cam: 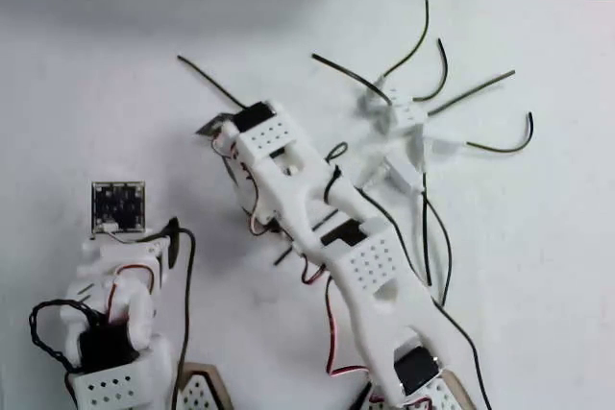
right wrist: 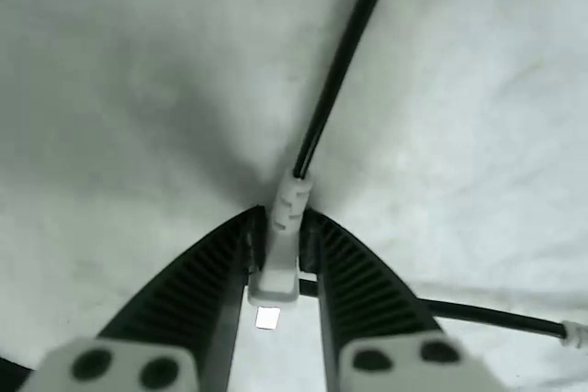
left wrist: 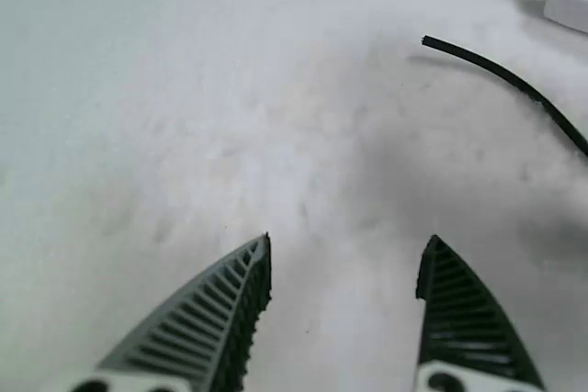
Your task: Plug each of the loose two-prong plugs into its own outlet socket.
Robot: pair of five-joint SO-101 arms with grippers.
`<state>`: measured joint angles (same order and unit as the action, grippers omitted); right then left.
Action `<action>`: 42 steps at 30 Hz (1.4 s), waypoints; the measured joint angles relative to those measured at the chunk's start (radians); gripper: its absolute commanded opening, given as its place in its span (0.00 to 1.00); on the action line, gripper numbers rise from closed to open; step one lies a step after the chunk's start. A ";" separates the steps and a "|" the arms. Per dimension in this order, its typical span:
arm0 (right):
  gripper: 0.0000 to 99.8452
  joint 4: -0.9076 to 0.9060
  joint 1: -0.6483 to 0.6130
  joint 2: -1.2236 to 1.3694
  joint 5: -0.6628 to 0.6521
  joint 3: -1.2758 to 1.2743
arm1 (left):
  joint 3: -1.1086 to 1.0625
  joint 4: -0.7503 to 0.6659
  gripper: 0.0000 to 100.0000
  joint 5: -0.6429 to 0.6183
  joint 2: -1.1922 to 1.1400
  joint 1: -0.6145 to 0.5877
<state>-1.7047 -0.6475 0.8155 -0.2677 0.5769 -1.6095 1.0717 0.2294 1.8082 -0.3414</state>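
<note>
Two-prong plug [right wrist: 280, 245], white, sits pinched in my right claw [right wrist: 280, 219]. The ribbed fingers [right wrist: 207, 296] are drawn in narrow against its body from both sides, and its black cord [right wrist: 344, 61] runs straight out past the tips over the table [cam: 86, 64]. A second cord [right wrist: 496, 319] crosses just beside one finger.

The right wrist view gives me that grip up close. The high view gives me the placing instead: the arm is stretched out to a spot a little left of the table's middle, toward the far edge, and the cord trails on toward the far left corner. The plug is too small there for me to make out.

My left claw [left wrist: 347, 250] stands wide open over bare table, by the left edge toward the front. A cord end [left wrist: 510, 80] lies well off to one side of it.

The high view also shows the white outlet block, with plugs and black cords around it, toward the far right of the table, well apart from both claws.
</note>
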 measured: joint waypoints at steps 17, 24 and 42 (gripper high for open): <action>0.08 -0.005 0.003 -0.002 0.008 -0.018 | 0.000 0.000 0.26 0.000 0.000 0.000; 0.06 -0.005 0.005 -0.060 0.008 -0.114 | 0.000 0.000 0.26 0.000 0.000 0.000; 0.09 -0.005 0.006 -0.054 0.069 -0.080 | 0.000 0.000 0.26 0.000 0.000 0.000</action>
<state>-1.7093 -0.6414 0.7618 -0.1987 0.4971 -1.6095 1.0717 0.2294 1.8082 -0.3414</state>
